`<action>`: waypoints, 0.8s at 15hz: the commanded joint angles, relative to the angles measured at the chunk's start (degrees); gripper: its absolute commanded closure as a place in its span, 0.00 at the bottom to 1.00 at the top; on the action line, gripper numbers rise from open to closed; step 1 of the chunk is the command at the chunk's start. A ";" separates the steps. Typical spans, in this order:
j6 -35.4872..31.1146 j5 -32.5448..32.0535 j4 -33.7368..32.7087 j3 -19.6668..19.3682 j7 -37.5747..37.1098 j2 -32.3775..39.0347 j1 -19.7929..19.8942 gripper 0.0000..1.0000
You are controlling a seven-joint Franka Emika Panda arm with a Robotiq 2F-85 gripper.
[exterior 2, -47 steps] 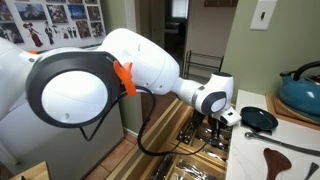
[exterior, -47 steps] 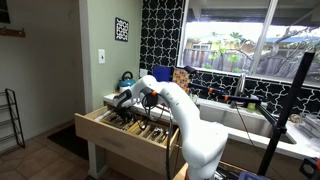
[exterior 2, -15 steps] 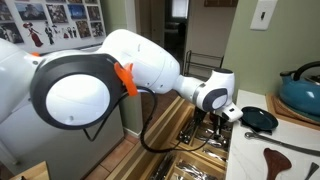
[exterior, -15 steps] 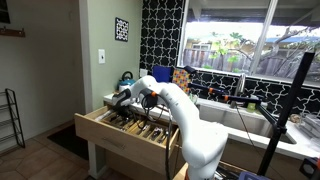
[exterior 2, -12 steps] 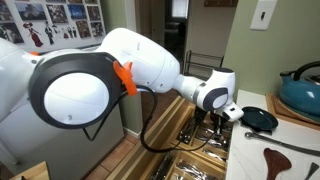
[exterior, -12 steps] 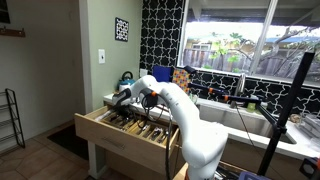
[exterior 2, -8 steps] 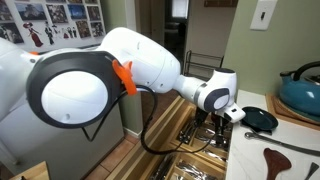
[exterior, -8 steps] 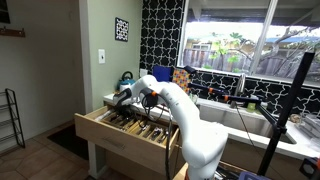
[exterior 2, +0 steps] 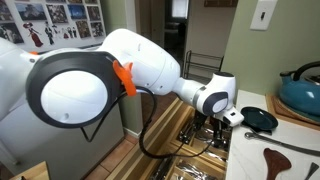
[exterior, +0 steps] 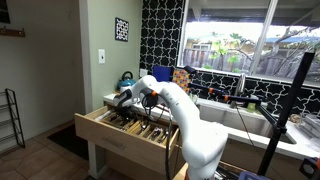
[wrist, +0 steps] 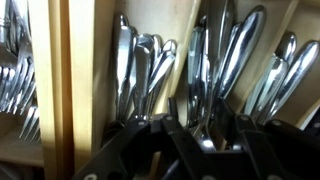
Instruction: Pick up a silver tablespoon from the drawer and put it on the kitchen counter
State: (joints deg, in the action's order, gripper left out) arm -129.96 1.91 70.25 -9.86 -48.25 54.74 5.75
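Lying parallel to the dividers, spoons [wrist: 240, 50] are seen in the drawer [exterior: 100, 128] under the white kitchen counter [exterior 2: 250, 165]; the gripper is about half open.

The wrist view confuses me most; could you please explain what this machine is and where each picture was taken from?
It is a white robot arm with a claw at its tip. Two cameras stand in the room; the third sits on the wrist, looking past the dark claw into the open drawer at silver cutlery between wooden dividers. On the white kitchen counter are a teal pot, a small dark pan and a wooden spatula. Whether the claw grips anything, I cannot tell.
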 commanded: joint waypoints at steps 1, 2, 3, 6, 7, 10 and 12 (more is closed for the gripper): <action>0.41 0.91 1.98 -0.27 1.40 -0.88 -0.05 0.88; 0.35 0.91 1.98 -0.29 1.40 -1.05 -0.10 0.98; 0.30 0.91 2.06 -0.28 1.44 -1.06 -0.11 1.00; 0.33 0.84 2.37 -0.35 1.47 -1.26 -0.19 1.00; 0.45 0.82 2.38 -0.36 1.48 -1.25 -0.20 1.00; 0.42 0.79 2.65 -0.41 1.48 -1.42 -0.25 1.00; 0.02 0.76 2.90 -0.55 1.35 -1.58 -0.26 0.76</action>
State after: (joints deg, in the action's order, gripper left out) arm -129.96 1.91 70.85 -9.90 -48.00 54.65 5.70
